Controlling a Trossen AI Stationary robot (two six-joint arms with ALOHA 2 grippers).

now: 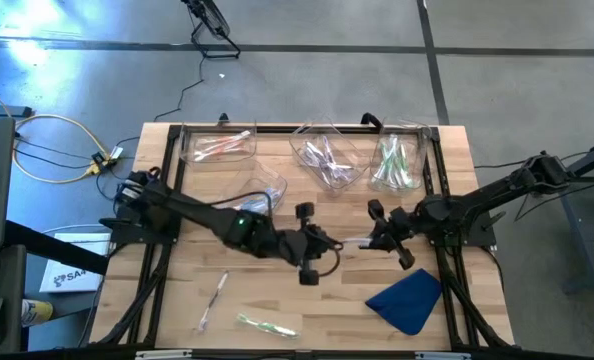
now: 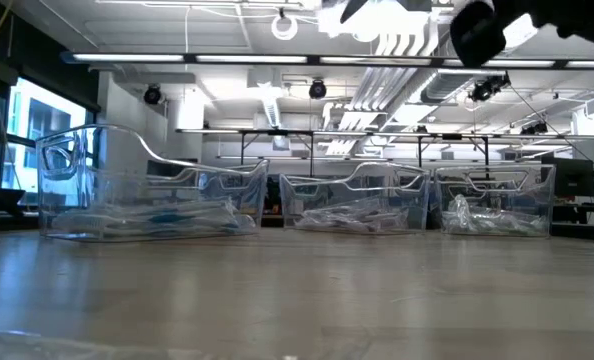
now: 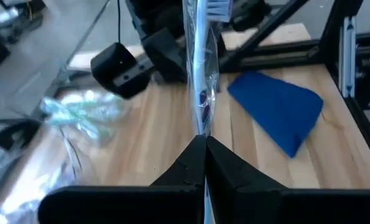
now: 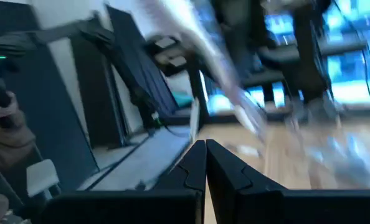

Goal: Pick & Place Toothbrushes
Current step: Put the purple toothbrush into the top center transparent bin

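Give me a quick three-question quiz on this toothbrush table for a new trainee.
1. True or false: the blue cloth lies at the far left corner of the table.
2. What do the shut jaws of the left gripper hold? A) the cloth B) a wrapped toothbrush C) nothing
3. How many loose toothbrushes lie on the near part of the table, left of the cloth?

Key: 1. False; it lies near the right front corner. 2. B. 3. Two.
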